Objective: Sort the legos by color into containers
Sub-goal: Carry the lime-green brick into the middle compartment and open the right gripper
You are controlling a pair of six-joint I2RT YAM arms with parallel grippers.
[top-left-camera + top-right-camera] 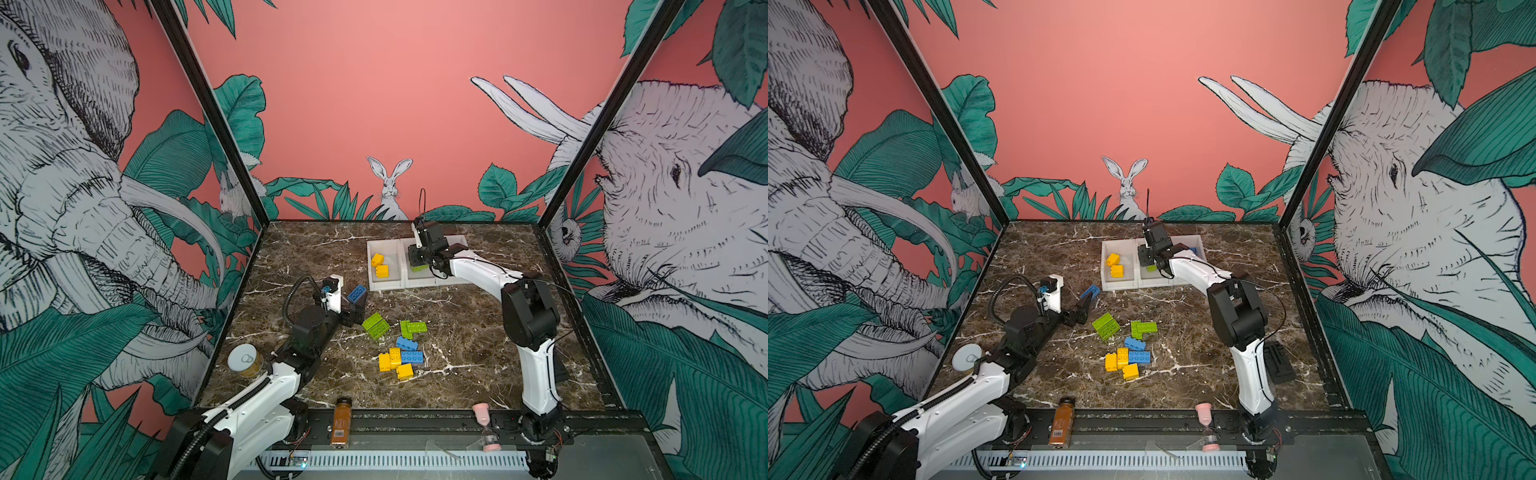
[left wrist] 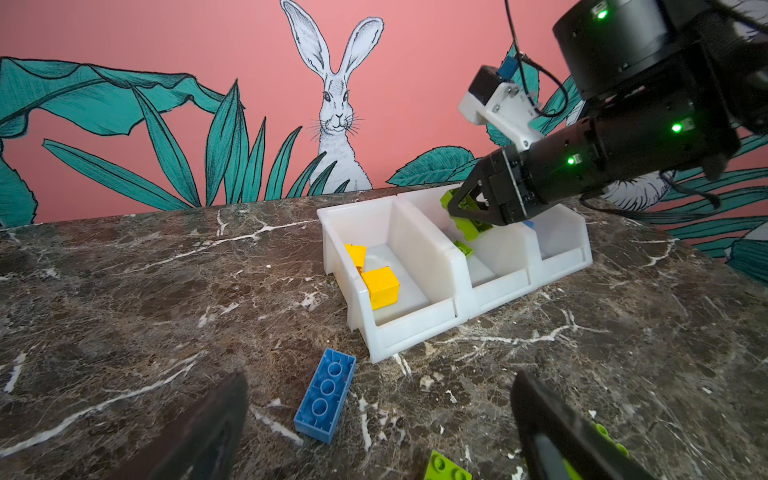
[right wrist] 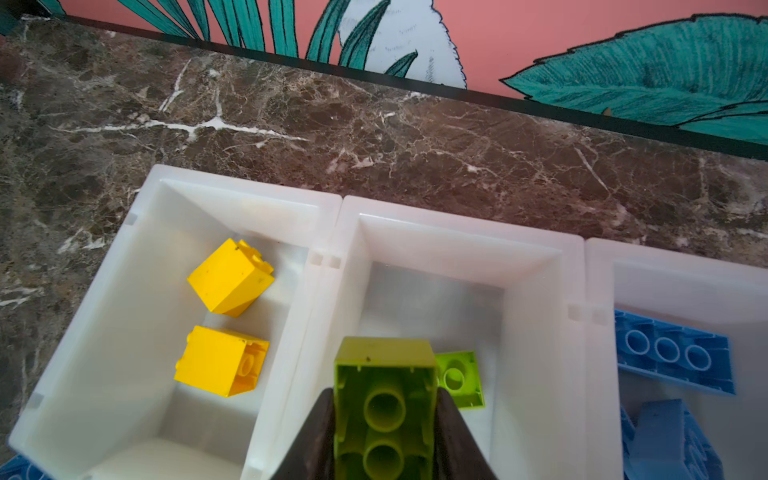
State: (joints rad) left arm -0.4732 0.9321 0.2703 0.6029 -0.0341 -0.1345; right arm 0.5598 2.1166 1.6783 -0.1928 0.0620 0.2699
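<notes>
Three joined white containers (image 1: 386,286) stand at the back of the marble table. The left bin (image 3: 232,187) holds two yellow legos (image 3: 230,276). A small lime lego (image 3: 459,380) lies in the middle bin (image 3: 457,232), and blue legos (image 3: 673,353) lie in the right bin (image 3: 665,253). My right gripper (image 3: 385,399) is shut on an oblong lime green lego (image 3: 384,361), hollow side towards the camera, just above the middle bin. My left gripper (image 2: 380,415) stands wide open well above the table. An upturned blue lego (image 2: 326,395) on the table shows between its fingers, nearer one of them.
Loose lime (image 1: 375,325), blue (image 1: 412,356) and yellow (image 1: 390,359) bricks lie mid-table. A round lidded tin (image 1: 245,359) sits at the left edge. An orange bottle (image 1: 341,422) and a pink hourglass (image 1: 486,428) stand on the front rail. A black block (image 1: 1279,361) lies at the right.
</notes>
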